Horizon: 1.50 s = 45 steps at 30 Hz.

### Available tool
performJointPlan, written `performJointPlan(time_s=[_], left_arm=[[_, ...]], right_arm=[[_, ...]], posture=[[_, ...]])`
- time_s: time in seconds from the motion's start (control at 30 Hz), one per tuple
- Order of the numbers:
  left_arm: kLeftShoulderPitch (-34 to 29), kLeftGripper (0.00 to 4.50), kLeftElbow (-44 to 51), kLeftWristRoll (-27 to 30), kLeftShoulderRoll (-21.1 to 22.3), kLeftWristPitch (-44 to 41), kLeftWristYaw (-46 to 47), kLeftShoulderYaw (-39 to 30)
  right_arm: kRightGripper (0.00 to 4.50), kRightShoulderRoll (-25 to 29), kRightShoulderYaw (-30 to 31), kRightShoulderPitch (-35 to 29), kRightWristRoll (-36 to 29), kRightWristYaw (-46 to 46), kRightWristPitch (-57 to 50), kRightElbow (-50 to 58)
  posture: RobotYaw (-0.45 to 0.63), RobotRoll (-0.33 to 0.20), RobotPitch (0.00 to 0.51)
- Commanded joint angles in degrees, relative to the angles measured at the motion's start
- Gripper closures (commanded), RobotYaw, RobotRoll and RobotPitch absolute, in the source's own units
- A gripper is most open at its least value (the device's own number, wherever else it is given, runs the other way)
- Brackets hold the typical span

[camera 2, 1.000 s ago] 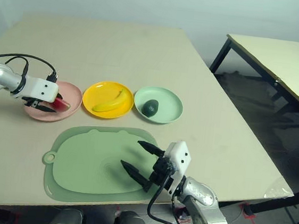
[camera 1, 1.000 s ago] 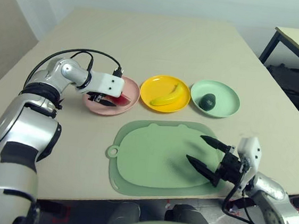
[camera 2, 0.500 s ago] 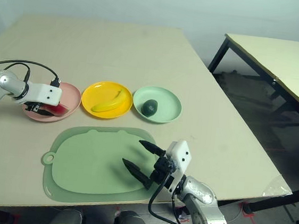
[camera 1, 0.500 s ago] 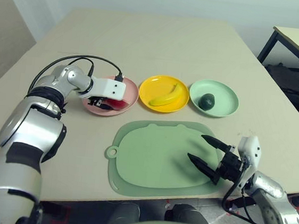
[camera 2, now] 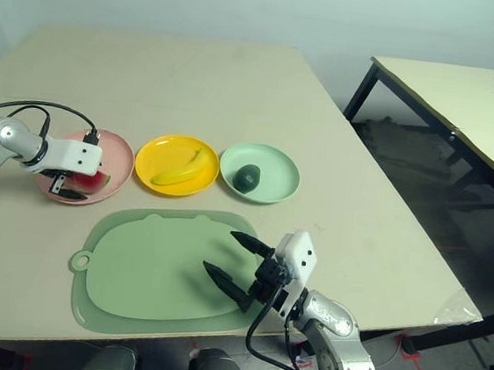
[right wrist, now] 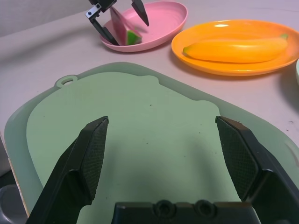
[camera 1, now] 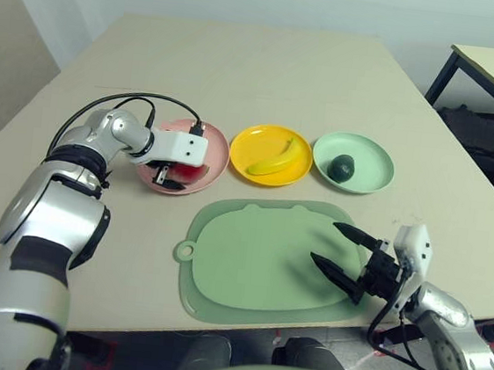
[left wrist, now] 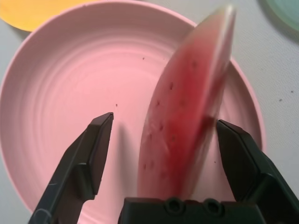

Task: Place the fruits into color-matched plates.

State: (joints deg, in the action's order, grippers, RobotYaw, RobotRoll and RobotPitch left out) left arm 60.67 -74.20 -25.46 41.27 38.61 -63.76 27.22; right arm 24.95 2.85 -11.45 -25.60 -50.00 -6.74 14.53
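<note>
Watermelon wedge, one: red flesh with dark seeds and a green rind. Lies in the pink plate, between the spread fingers of the left gripper. In the left wrist view a clear gap separates the wedge from one finger; on its rind side it comes close to the other finger, and whether the two touch cannot be told.

Left gripper, one: black jaws set wide apart, reaching down over the pink plate, one to each side of the wedge. Silver arm behind, with a white wrist housing and a black cable looping above it.

Banana, one: yellow, curved, resting in the yellow plate, the middle one of the row, just beside the pink plate.

Avocado, one: dark green, seated in the mint green plate, at the robot's right end of the row.

Cutting mat, one: pale green, rounded, with a ring tab at one end; flat on the table, nearer the robot than the plates.

Right gripper, one: black jaws spread wide, nothing between them, poised above the mat's right part, well apart from all three fruits.

Second table, one: pale top, dark legs, off to the robot's right.
</note>
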Motion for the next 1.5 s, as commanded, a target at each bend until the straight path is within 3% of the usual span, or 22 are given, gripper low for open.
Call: performJointPlan(time_s=[0.03,0.27,0.37,0.43,0.5,0.63,0.8,0.97,1.2,1.37,1.5], left_arm=[[0.57,0.03,0.15,-0.37,0.84,-0.15,0.05,-1.04],[-0.15,0.03,2.18,4.6,5.18,-0.03,-2.79,-6.65],[-4.03,0.03,8.02,14.05,7.01,-3.31,-9.47,-13.68],[-8.9,0.03,15.65,21.06,8.1,-8.58,-13.33,-18.29],[-17.96,0.03,28.43,27.66,10.3,-16.61,-13.75,-23.13],[-38.09,0.03,51.73,36.37,12.52,-32.08,-6.88,-33.57],[-56.15,0.03,72.68,46.05,4.92,-47.3,9.98,-48.82],[-66.4,0.03,88.32,52.93,-7.62,-54.89,27.65,-61.45],[-71.24,0.03,84.43,52.83,-16.15,-50.13,35.78,-66.38],[-72.91,0.03,81.33,52.2,-18.53,-47.14,36.69,-65.7],[-73.85,0.03,77.83,51.22,-18.77,-45.11,36.21,-64.76]], right_arm=[[0.0,-0.12,-1.54,0.9,-0.46,0.68,0.23,-1.32],[0.0,-2.06,-7.74,7.15,-1.97,4.72,0.0,-9.66],[0.0,-2.01,-12.02,10.93,-1.93,5.64,2.69,-16.92],[0.0,-1.49,-13.83,12.47,-1.14,5.47,4.94,-20.42],[0.0,-0.95,-15.79,13.49,-0.73,5.08,7.54,-23.59],[0.0,0.56,-18.98,14.96,0.0,4.03,12.74,-31.16],[0.0,2.35,-22.3,17.97,1.08,4.04,19.04,-44.36],[0.0,4.35,-25.27,23.91,2.77,6.24,26.69,-61.18],[0.0,6.84,-26.46,27.24,5.32,8.01,34.9,-74.19],[0.0,7.79,-27.47,28.17,5.77,9.85,38.24,-79.26],[0.0,7.97,-27.13,28.83,5.69,5.65,41.81,-80.18]], posture=[[0.03,0.0,0.0],[0.05,0.0,0.0],[0.05,0.0,0.0],[0.05,0.0,0.0],[0.06,0.0,0.0],[0.08,0.0,0.0],[0.07,0.0,0.0],[0.12,0.0,0.0],[0.14,0.0,0.0],[0.14,0.0,0.0],[0.14,0.0,0.0]])
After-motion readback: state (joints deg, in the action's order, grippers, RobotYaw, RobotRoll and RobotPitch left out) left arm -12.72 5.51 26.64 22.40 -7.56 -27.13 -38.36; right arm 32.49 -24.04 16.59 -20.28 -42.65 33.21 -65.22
